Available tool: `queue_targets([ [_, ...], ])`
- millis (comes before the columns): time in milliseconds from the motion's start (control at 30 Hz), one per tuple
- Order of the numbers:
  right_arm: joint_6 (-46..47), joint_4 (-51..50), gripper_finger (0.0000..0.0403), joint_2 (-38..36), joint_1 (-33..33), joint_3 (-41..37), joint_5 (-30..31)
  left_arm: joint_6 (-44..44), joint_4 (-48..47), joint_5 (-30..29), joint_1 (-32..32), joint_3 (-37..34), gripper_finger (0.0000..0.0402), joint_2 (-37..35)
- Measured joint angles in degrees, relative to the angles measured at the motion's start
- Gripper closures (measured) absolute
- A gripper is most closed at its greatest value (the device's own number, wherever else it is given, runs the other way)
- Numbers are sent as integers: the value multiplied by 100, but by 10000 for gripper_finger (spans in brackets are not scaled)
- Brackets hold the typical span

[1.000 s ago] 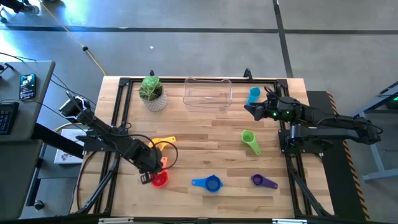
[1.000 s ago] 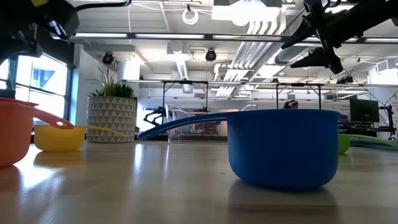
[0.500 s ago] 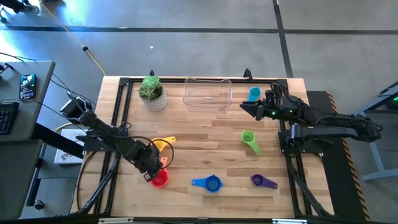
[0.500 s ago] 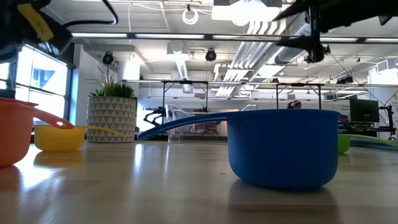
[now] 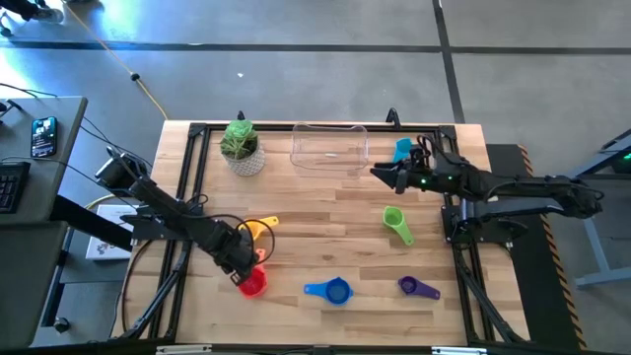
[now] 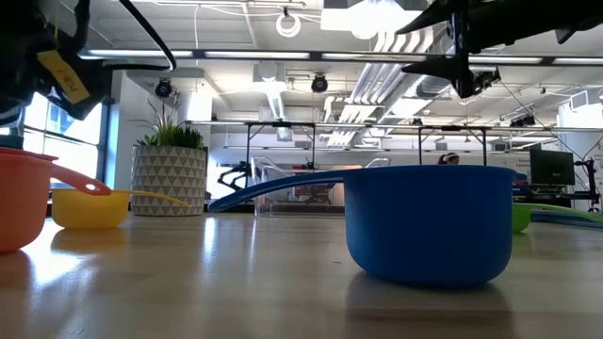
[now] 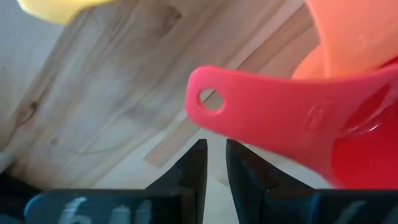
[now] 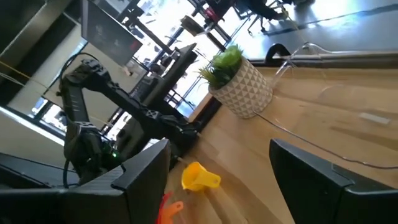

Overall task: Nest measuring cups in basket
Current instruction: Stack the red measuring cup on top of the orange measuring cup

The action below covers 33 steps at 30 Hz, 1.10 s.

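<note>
Several cups lie on the wooden table: red [image 5: 253, 285], orange [image 5: 259, 255], yellow [image 5: 258, 228], blue [image 5: 333, 290], purple [image 5: 416, 287], green [image 5: 396, 223], light blue [image 5: 401, 149]. The clear basket [image 5: 299, 150] stands at the far edge. My left gripper [image 5: 242, 273] hangs by the red cup; in its wrist view its fingers [image 7: 198, 163] are almost together, just short of the red handle's holed end [image 7: 211, 99]. My right gripper [image 5: 378, 173] is open in the air, near the basket's right near corner, touching nothing.
A whitish pot with a green plant [image 5: 242, 148] stands left of the basket. A black frame [image 5: 197, 133] runs along the table's edges. Bare wood lies in the table's middle, between the yellow and green cups.
My right gripper has moved toward the table's left, away from the light blue cup and along the basket's near side, staying open. My left gripper has come down lower beside the orange and red cups. No cup has moved.
</note>
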Motion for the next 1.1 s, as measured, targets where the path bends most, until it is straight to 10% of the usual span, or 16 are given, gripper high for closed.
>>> queue_targets([
  [567, 266, 135, 137, 2, 109, 0, 64, 720, 1148, -777, 453, -20, 351, 0],
  [1100, 725, 718, 137, 632, 1658, 0, 1167, 1709, 1799, -802, 730, -20, 351, 87],
])
